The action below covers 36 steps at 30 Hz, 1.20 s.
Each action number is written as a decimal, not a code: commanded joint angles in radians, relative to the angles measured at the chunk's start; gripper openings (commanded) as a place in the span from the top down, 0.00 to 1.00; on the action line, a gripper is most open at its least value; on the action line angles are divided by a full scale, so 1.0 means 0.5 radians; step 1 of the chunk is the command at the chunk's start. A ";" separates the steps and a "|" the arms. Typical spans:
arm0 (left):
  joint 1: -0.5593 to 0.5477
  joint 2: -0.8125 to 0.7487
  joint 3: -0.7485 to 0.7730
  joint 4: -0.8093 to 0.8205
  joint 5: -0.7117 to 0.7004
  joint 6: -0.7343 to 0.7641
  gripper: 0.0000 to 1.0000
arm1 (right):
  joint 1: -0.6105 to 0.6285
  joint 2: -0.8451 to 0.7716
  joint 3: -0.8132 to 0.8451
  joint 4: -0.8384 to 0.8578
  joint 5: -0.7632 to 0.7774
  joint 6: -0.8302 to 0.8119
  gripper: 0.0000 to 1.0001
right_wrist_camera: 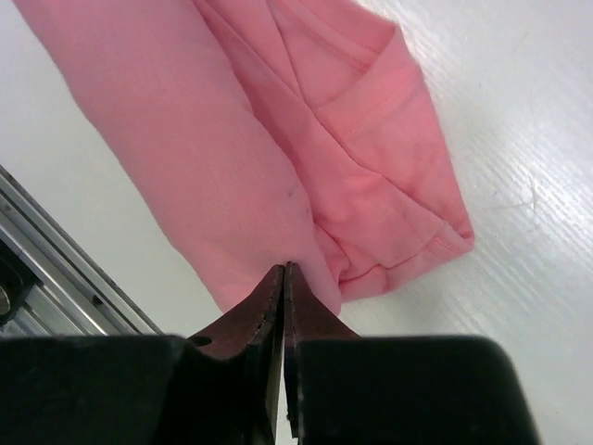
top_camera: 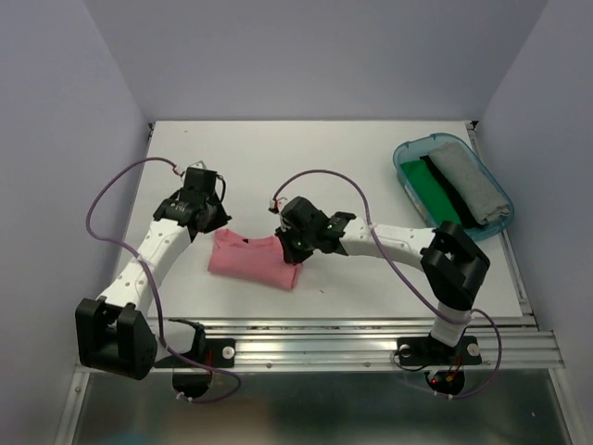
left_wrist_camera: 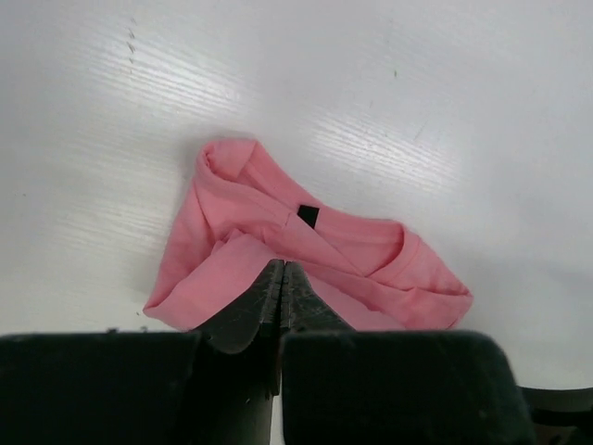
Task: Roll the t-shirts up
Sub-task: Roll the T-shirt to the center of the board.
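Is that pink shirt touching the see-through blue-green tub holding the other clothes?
Apart. The top view shows the pink shirt near the middle and the tub at the far right, with bare table between them.

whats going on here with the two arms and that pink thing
Two robot arms are working on a salmon-pink t-shirt that lies bunched and partly rolled on the white table. The left gripper is at its left end and the right gripper at its right end. Both have their jaws together, the left one held above the cloth; whether the right one actually pinches fabric is unclear. A green cloth and a grey cloth lie in the teal tub at the far right, away from both arms.
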 commanded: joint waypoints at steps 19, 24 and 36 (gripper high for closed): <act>0.609 -0.215 0.535 -0.340 -0.245 0.277 0.85 | 0.721 0.369 0.596 0.089 1.076 -0.892 0.35; 0.637 -0.228 0.492 -0.325 -0.214 0.283 0.85 | 0.748 0.480 0.639 0.165 1.199 -0.987 0.34; 0.664 -0.228 0.449 -0.294 -0.168 0.289 0.85 | 0.748 0.673 0.541 0.288 1.260 -1.043 0.36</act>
